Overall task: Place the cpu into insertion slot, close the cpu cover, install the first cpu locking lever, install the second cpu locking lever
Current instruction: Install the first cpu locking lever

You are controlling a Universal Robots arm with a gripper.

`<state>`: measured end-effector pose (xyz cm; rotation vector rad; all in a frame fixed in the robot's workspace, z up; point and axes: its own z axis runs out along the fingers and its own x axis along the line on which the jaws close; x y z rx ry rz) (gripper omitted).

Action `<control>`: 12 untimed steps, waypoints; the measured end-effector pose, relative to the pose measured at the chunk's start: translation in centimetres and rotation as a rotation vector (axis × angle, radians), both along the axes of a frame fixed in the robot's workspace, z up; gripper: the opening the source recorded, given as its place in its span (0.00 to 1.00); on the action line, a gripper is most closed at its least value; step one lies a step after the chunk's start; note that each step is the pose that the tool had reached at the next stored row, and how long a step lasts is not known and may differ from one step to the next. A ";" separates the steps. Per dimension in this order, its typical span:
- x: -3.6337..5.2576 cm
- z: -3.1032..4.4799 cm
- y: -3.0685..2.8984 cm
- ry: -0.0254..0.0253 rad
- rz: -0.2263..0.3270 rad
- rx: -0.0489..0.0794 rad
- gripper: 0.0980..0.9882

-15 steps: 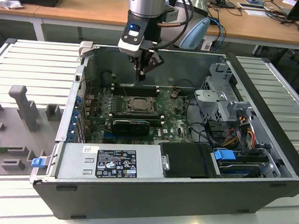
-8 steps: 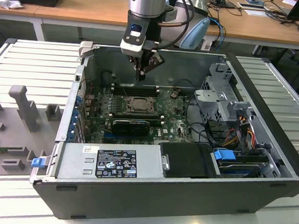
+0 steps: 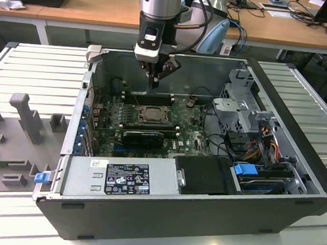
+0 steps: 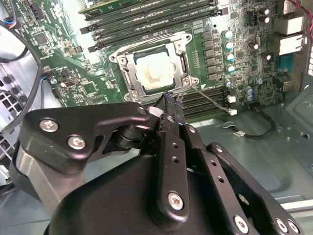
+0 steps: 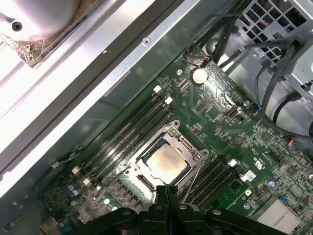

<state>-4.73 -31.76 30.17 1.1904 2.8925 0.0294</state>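
So from where I stood, the cpu (image 4: 155,71) was sitting in the insertion slot (image 4: 128,78), roughly mid-board on the motherboard (image 4: 73,73), between the two banks of memory slots (image 4: 146,19). The cpu cover (image 4: 146,49) looked to be down flat over it, with the chip showing through the window. The gripper (image 3: 153,83) hung just off the socket's edge, fingers pressed together with nothing between them that I could see. One thin locking lever (image 4: 211,98) stuck out loose from a socket corner. I'd say placing and cover were done, but at least that lever wasn't latched yet.
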 end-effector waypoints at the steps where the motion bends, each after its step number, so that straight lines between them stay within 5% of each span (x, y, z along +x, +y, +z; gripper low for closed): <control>1: 0.00 0.00 0.00 0.0000 0.006 0.000 0.01; 12: 0.00 0.00 0.00 0.0000 0.084 0.000 0.01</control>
